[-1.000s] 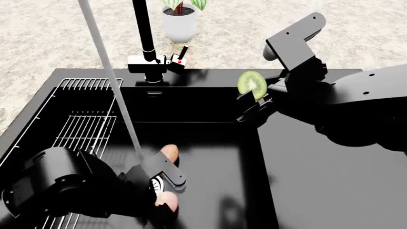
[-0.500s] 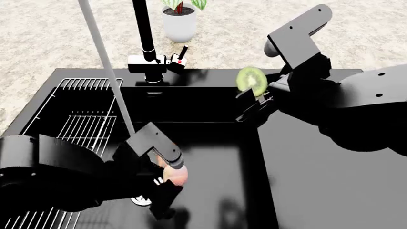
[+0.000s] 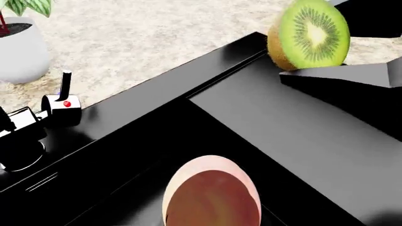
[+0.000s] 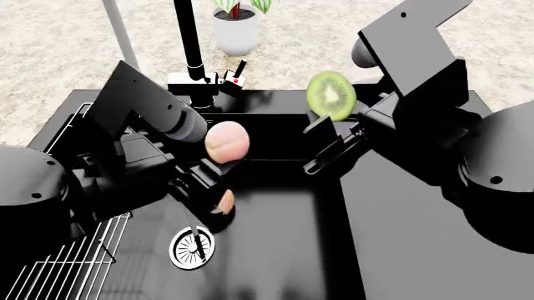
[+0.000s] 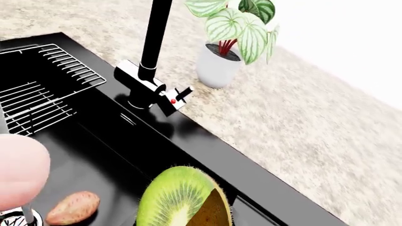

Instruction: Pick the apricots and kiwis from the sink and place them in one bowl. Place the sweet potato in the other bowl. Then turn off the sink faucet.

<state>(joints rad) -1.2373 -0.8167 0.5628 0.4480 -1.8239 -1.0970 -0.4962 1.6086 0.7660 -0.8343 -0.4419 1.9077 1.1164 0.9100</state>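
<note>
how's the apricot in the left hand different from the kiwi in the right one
The apricot is whole, round and pinkish-orange; the kiwi is a cut half with a bright green face and pale centre. In the head view the kiwi sits higher. Both are gripped and lifted above the sink.

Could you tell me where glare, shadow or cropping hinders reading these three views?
Head view: sharp; black sink swallows shadows. Left wrist view: apricot cropped at the frame edge; kiwi crisp. Right wrist view: blown-out white background; faucet clear.

Glossy black sink (image 4: pixel 276 262), chrome drain (image 4: pixel 192 248), steel wire rack (image 4: pixel 59 269), fuzzy-skinned kiwi (image 5: pixel 182 197).
</note>
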